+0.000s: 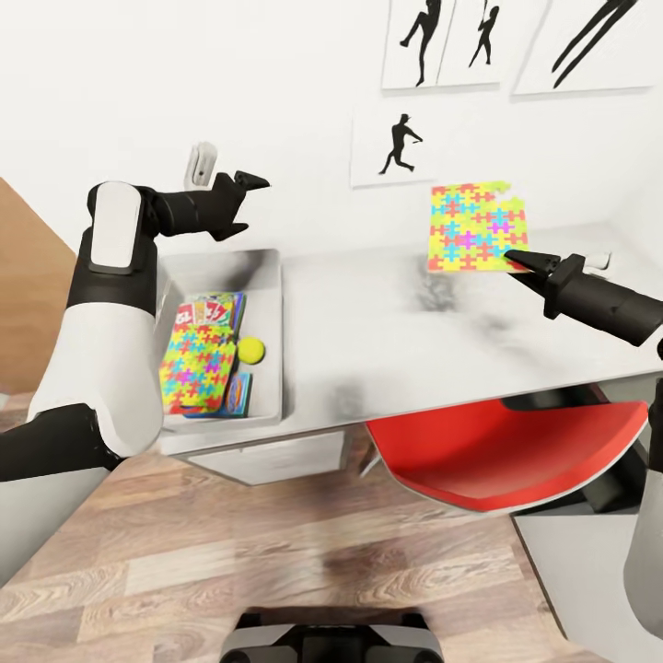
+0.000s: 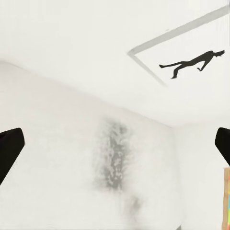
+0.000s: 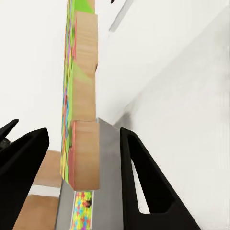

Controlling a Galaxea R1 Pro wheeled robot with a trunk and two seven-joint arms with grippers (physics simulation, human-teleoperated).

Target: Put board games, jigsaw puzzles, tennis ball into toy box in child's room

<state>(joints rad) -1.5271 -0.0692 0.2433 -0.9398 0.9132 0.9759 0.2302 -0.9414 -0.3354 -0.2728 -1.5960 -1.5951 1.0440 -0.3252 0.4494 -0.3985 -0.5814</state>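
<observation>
Gripping flat jigsaw slab [image 1: 474, 227], right claw [image 1: 523, 261] above mottled table [image 1: 387, 322].

the table [image 1: 405, 322] has a smooth pale grey top with dark smudged patches, half matt, like painted board. the floor [image 1: 276, 562], in the lower part of the head view, looks like wood planks with visible grain and a soft sheen. the chair [image 1: 497, 456] at lower right has a glossy red seat, like hard plastic. the toy box [image 1: 267, 313] at centre left is plain matt grey. the lifted jigsaw puzzle [image 1: 474, 227] has a bright printed face; in the right wrist view its edge [image 3: 84, 124] looks like raw light wood. the right gripper [image 1: 517, 261] is matt black, the arm shells glossy white.
</observation>
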